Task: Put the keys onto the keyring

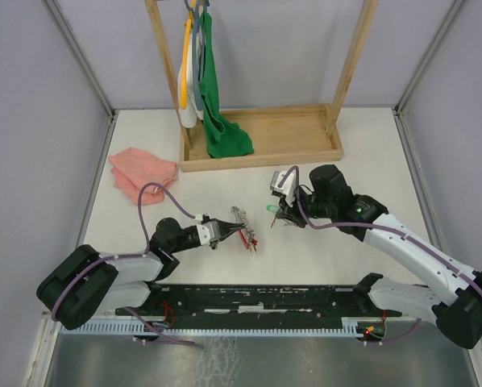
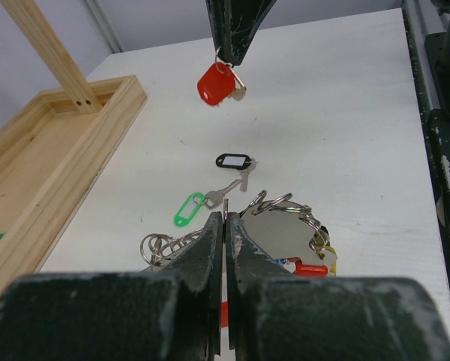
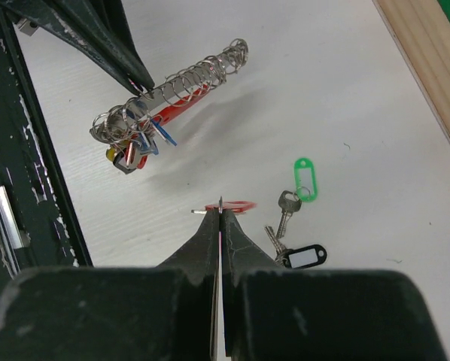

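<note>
Top view looks down; both close wrist views share the keys (image 2: 189, 208).

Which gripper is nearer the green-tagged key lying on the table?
Right. The right gripper, pinching a red-tagged key, hangs just beside the green-tagged key; the left gripper holds the keyring farther off.

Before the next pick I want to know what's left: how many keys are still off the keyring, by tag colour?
Red-tagged key: 1
Green-tagged key: 1
Black-tagged key: 1
Total still off the keyring: 3
</note>
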